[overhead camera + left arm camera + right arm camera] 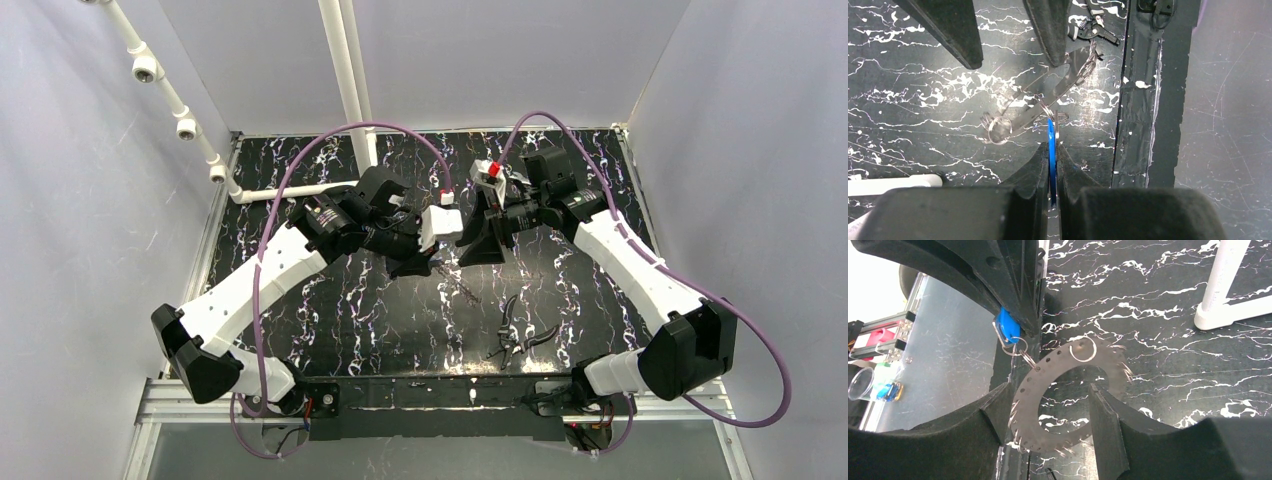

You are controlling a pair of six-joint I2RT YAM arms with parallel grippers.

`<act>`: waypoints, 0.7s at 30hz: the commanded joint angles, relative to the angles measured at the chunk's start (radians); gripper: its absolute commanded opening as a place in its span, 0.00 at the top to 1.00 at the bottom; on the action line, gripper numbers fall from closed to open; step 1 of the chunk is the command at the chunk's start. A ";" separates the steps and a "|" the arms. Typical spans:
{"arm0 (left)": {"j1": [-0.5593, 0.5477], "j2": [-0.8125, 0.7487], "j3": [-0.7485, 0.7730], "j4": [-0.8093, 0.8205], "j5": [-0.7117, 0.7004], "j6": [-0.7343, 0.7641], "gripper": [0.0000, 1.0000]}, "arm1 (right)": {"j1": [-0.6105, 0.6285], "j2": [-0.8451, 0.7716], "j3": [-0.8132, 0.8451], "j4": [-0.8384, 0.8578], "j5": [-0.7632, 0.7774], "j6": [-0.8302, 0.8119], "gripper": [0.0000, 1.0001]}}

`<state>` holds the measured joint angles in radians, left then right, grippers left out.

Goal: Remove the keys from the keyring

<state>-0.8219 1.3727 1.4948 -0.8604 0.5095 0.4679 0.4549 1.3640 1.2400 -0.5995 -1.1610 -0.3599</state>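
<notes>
The keyring (1025, 415), a big flat grey ring with small holes and wire ends along its rim, hangs above the table between both grippers. My right gripper (1049, 387) is part open next to it. Neither of its fingers grips the ring. The key (1008, 326) has a blue head and is joined to the keyring by small split rings (1020, 352). My left gripper (1050, 147) is shut on that blue key (1050, 131), pinching it edge-on. From above, the two grippers (425, 262) (470, 250) meet tip to tip mid-table.
Dark-handled pliers (515, 335) lie near the front right of the black marbled table (330, 300). A white pipe frame (345, 80) stands at the back left. Another split ring (1083, 349) hangs on the keyring.
</notes>
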 commanded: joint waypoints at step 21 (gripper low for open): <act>-0.002 0.060 0.123 -0.071 -0.143 -0.551 1.00 | 0.013 -0.016 0.096 0.066 0.307 0.175 0.36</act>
<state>-0.8219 1.4322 1.5597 -0.8841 0.3714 0.0433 0.4667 1.3636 1.2930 -0.5407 -0.8883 -0.1867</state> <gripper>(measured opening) 0.033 0.635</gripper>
